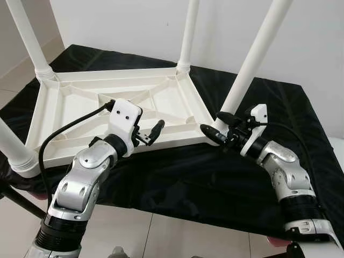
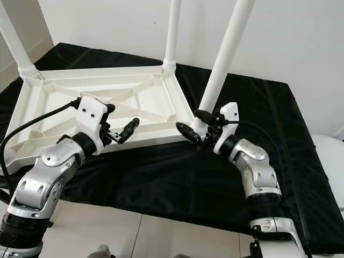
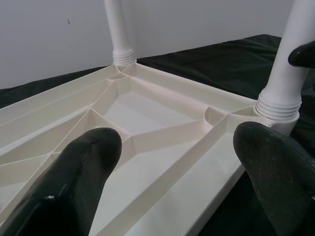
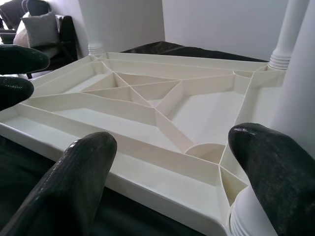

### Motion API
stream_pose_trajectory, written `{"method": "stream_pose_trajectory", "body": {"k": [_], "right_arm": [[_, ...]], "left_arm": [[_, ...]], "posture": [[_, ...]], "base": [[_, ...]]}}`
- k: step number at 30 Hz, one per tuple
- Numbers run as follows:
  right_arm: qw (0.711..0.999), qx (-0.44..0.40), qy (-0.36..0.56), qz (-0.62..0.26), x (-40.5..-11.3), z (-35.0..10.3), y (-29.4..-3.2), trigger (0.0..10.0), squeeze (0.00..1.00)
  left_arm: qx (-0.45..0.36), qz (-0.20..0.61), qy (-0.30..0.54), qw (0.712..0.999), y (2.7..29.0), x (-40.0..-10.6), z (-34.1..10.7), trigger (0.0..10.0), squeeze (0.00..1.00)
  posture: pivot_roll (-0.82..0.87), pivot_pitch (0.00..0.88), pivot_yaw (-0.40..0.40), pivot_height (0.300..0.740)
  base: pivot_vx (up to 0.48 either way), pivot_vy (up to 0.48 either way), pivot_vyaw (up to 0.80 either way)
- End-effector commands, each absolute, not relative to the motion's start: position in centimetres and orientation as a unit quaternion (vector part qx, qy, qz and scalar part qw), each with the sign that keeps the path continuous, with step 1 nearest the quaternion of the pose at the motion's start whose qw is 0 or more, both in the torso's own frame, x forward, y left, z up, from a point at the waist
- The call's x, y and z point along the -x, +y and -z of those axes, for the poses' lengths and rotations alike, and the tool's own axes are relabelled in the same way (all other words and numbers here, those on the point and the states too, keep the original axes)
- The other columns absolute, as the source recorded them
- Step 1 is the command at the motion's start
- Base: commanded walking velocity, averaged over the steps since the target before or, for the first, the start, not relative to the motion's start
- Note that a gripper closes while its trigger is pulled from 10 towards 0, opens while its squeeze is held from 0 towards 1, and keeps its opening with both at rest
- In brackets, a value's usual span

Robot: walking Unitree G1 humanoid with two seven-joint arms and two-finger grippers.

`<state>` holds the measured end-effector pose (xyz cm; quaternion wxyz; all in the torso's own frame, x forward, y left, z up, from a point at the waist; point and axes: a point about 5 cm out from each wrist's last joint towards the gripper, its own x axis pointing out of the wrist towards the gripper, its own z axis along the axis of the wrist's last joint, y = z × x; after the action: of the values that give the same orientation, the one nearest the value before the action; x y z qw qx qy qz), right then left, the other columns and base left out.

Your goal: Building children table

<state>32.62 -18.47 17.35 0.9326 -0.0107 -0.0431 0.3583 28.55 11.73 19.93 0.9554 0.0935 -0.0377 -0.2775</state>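
Note:
A white plastic children's tabletop (image 1: 80, 115) lies upside down on a black-draped surface, its ribbed underside facing up. White legs stand in its corners: far left (image 1: 27, 37), far right (image 1: 188, 32), near right (image 1: 252, 59) and near left (image 1: 13, 148). My left gripper (image 1: 150, 134) is open just above the tabletop's front edge, and in the left wrist view its fingertips (image 3: 83, 167) straddle the ribs. My right gripper (image 1: 216, 124) is open at the near right corner. One of its fingers (image 4: 275, 167) is close beside that leg's base (image 4: 300, 108); whether they touch I cannot tell.
The black cloth (image 1: 279, 107) covers a low platform reaching right and front of the tabletop. A white wall (image 1: 118, 21) stands behind. Pale tiled floor (image 1: 161, 236) lies below the front edge. A dark sofa with a grey cushion (image 4: 39, 29) sits off to the left.

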Motion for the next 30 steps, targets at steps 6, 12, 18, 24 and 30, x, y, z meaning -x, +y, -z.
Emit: {"method": "stream_pose_trajectory", "body": {"k": [6, 12, 18, 24, 30], "right_arm": [[0.939, 0.033, -0.049, -0.340, -34.7, -18.2, -19.5, 10.0, 0.00], [0.945, 0.052, -0.034, -0.320, -36.3, -18.5, -20.6, 10.0, 0.00], [0.958, 0.080, -0.026, -0.273, -37.4, -19.1, -22.1, 10.0, 0.00], [0.965, 0.080, -0.025, -0.247, -37.7, -19.4, -22.8, 10.0, 0.00], [0.978, 0.086, -0.034, -0.184, -38.2, -19.9, -24.0, 10.0, 0.00]], "left_arm": [[-0.100, 0.310, -0.033, 0.945, 11.4, -27.7, -20.2, 10.0, 0.00], [-0.100, 0.318, -0.029, 0.942, 11.3, -27.2, -20.3, 10.0, 0.00], [-0.103, 0.329, -0.021, 0.938, 11.3, -26.8, -20.2, 10.0, 0.00], [-0.120, 0.333, -0.010, 0.935, 11.6, -26.7, -19.9, 10.0, 0.00], [-0.206, 0.332, 0.070, 0.918, 13.8, -27.0, -18.1, 10.0, 0.00]], "posture": [[0.06, 0.040, -0.059, 0.740], [0.06, 0.048, -0.056, 0.740], [0.06, 0.056, -0.049, 0.740], [0.07, 0.056, -0.045, 0.740], [0.06, 0.052, -0.026, 0.740]], "base": [[0.000, 0.000, 0.00], [0.000, 0.000, 0.00], [0.000, 0.000, 0.00], [0.000, 0.000, 0.00], [0.000, 0.000, 0.00]]}}
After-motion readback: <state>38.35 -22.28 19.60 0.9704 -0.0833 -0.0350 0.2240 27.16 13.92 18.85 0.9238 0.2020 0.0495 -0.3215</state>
